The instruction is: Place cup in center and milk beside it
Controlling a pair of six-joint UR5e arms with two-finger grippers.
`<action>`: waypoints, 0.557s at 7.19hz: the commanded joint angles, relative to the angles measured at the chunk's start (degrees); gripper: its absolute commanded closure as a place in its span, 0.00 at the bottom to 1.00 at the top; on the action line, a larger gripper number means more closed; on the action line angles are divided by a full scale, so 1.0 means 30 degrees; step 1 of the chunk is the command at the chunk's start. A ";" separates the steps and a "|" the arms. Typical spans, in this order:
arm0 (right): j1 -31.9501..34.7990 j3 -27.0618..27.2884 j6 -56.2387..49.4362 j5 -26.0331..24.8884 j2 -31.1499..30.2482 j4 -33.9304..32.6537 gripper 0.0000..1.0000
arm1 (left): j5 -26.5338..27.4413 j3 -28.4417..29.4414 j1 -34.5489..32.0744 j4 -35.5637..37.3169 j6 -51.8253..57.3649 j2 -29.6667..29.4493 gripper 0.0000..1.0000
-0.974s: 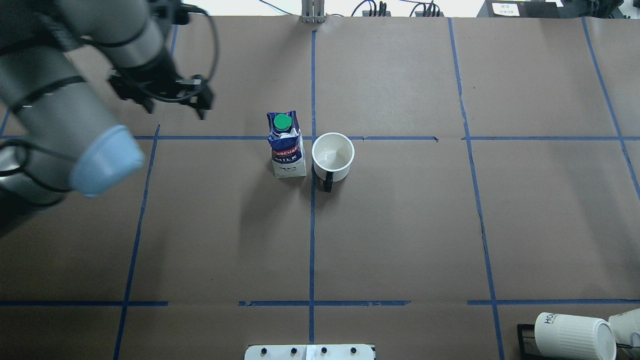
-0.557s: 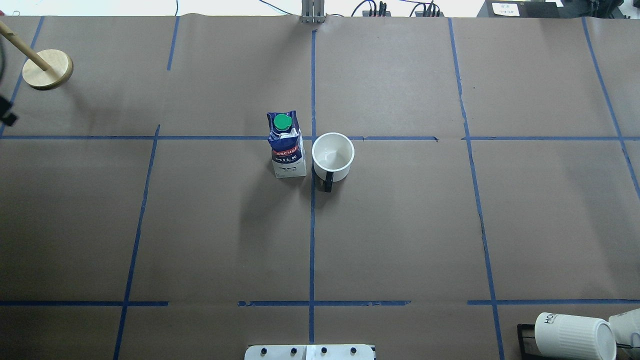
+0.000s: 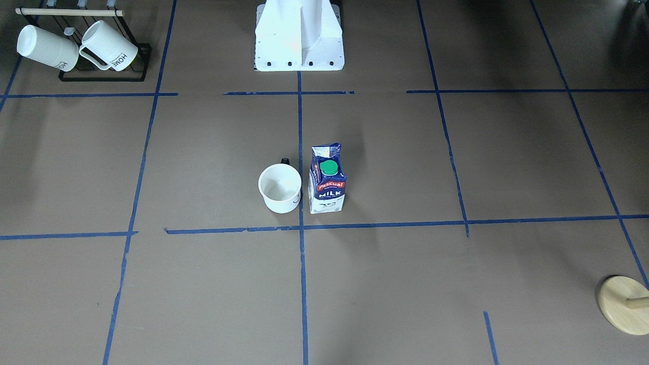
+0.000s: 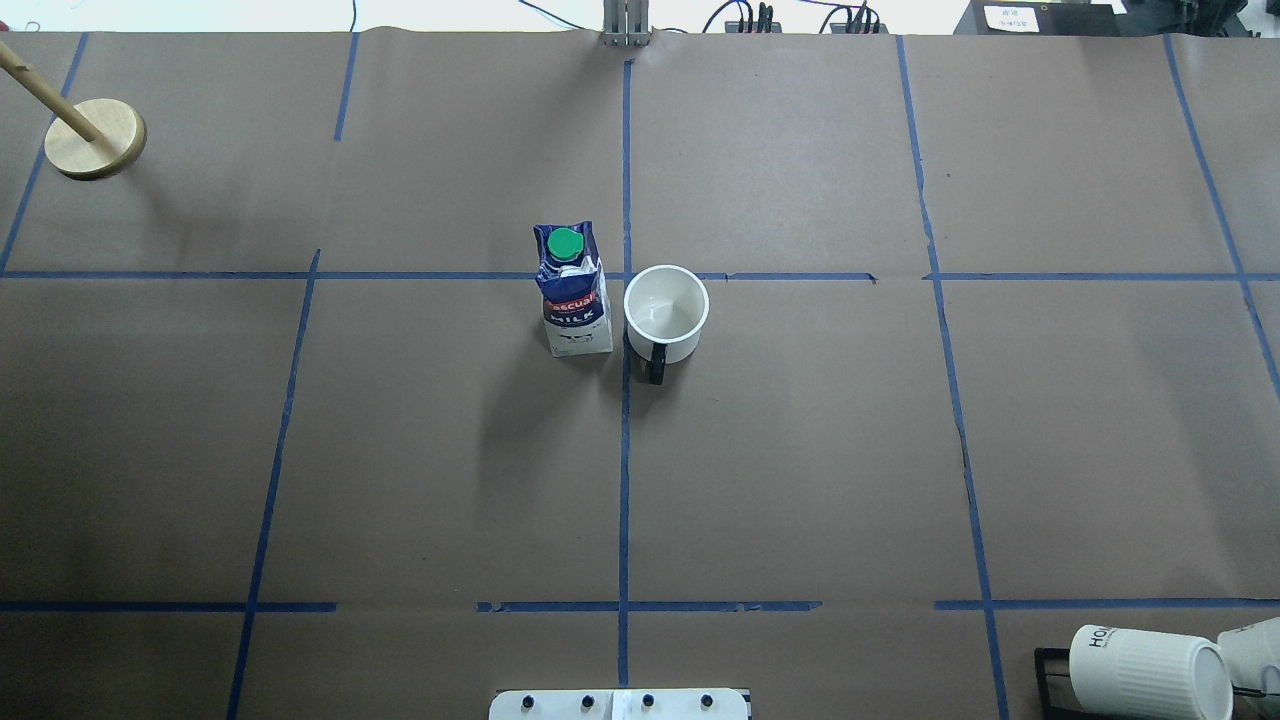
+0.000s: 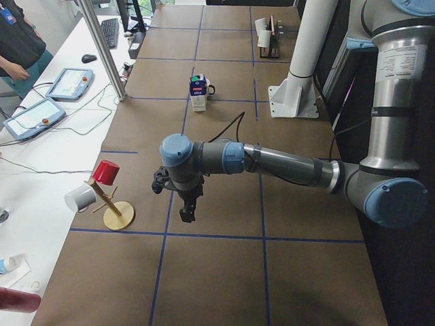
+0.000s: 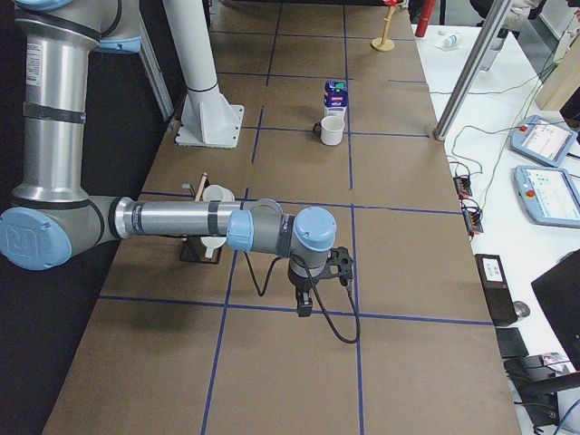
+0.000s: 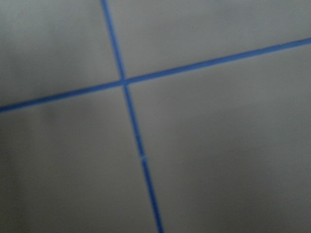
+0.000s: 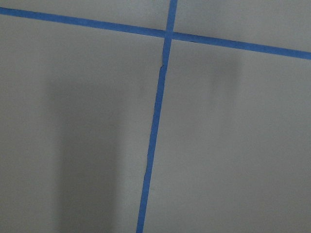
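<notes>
The white cup stands upright just right of the blue tape crossing, the center, with its dark handle toward the robot. It also shows in the front view. The blue and white milk carton with a green cap stands upright close beside it, left of the vertical tape line, and shows in the front view. My left gripper hangs over the table's left end, far from both. My right gripper hangs over the right end. Both are wide open.
A black rack with two ribbed HOME mugs sits at the near right corner. A wooden peg stand stands at the far left and carries a red cup. The white robot base is at the near middle edge.
My left arm has swung out of the overhead view to the left, uncovering the wooden stand. Cup and milk have not moved.
</notes>
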 commanded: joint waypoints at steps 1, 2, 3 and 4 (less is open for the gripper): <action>0.0000 0.0004 -0.0057 0.0021 0.0018 0.0000 0.00 | -0.0462 0.0844 -0.0271 -0.1056 -0.0012 0.0910 0.00; 0.0000 -0.0025 -0.0144 0.0021 -0.0069 0.0000 0.00 | -0.0259 0.0936 -0.0271 -0.1114 -0.0069 0.1028 0.00; 0.0000 -0.0025 -0.0203 0.0021 -0.0128 0.0000 0.00 | -0.0402 0.1169 -0.0300 -0.1114 -0.0157 0.1175 0.00; 0.0000 -0.0025 -0.0175 0.0021 -0.0128 0.0000 0.00 | -0.0171 0.0998 -0.0271 -0.1085 -0.0158 0.1031 0.00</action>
